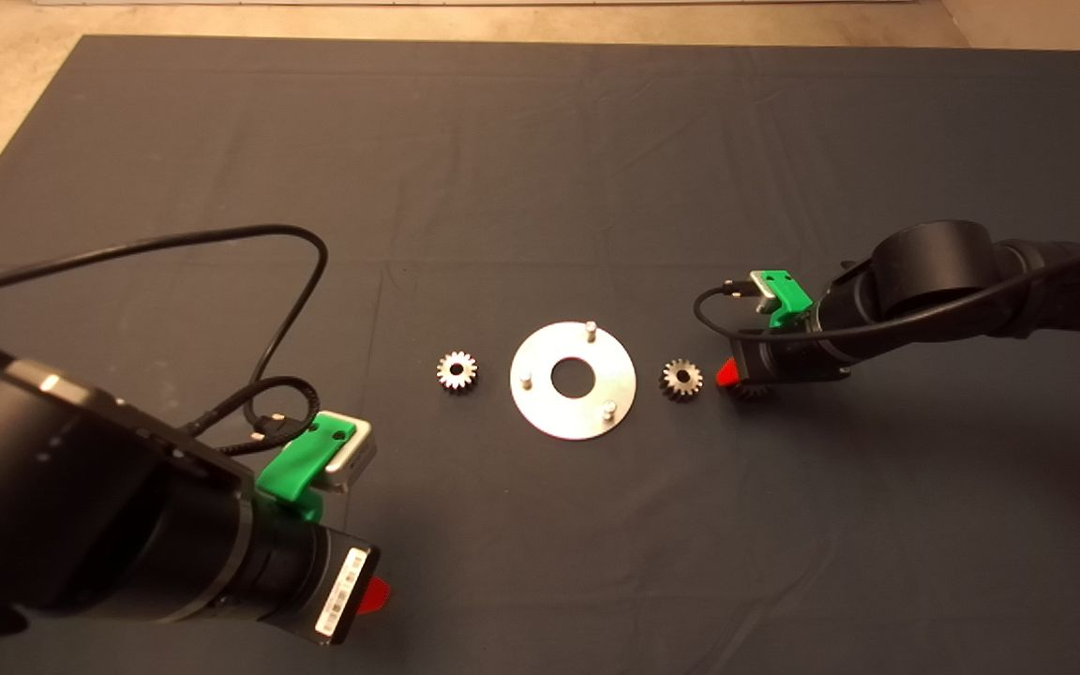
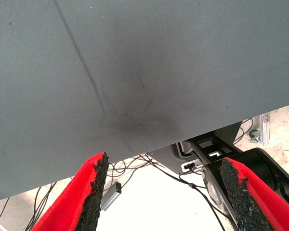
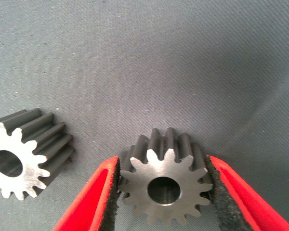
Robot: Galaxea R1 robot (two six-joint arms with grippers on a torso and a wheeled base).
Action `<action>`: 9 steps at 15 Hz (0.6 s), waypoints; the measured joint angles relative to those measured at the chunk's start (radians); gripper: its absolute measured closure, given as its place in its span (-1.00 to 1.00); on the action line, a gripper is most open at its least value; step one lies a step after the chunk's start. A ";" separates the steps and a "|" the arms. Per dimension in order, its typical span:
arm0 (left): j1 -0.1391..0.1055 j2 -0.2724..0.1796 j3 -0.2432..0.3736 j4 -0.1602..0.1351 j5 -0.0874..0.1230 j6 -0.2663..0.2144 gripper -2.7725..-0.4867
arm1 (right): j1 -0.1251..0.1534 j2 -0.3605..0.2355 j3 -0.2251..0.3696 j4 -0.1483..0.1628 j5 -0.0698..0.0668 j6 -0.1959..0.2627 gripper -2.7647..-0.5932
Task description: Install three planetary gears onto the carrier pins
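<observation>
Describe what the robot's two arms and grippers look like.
Both arms are black and cylindrical, each with a green bracket holding a small silver wrist camera fed by a looping black cable. The fingers are red with rough black pads. The left arm's end bears a white barcode label.

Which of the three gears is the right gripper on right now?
The gear farthest right of the disc, between the right gripper fingers, pads against its teeth. The other two gears lie free beside the disc.
</observation>
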 joint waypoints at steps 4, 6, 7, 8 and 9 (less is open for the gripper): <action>0.000 -0.014 0.000 -0.003 0.000 0.000 -0.01 | 0.000 -0.002 0.000 0.000 0.000 -0.002 0.44; 0.000 -0.016 0.000 -0.003 0.000 0.000 -0.01 | 0.000 -0.001 0.000 0.000 0.000 -0.002 0.47; 0.000 -0.018 0.000 -0.003 0.000 0.000 -0.01 | 0.000 -0.001 0.001 0.000 -0.001 -0.002 0.48; 0.000 -0.020 0.000 -0.003 0.000 0.000 -0.01 | 0.000 -0.001 0.001 0.000 -0.002 -0.002 0.49; 0.000 -0.020 0.000 -0.004 0.000 0.000 -0.01 | 0.000 -0.001 0.002 0.000 -0.002 -0.002 0.52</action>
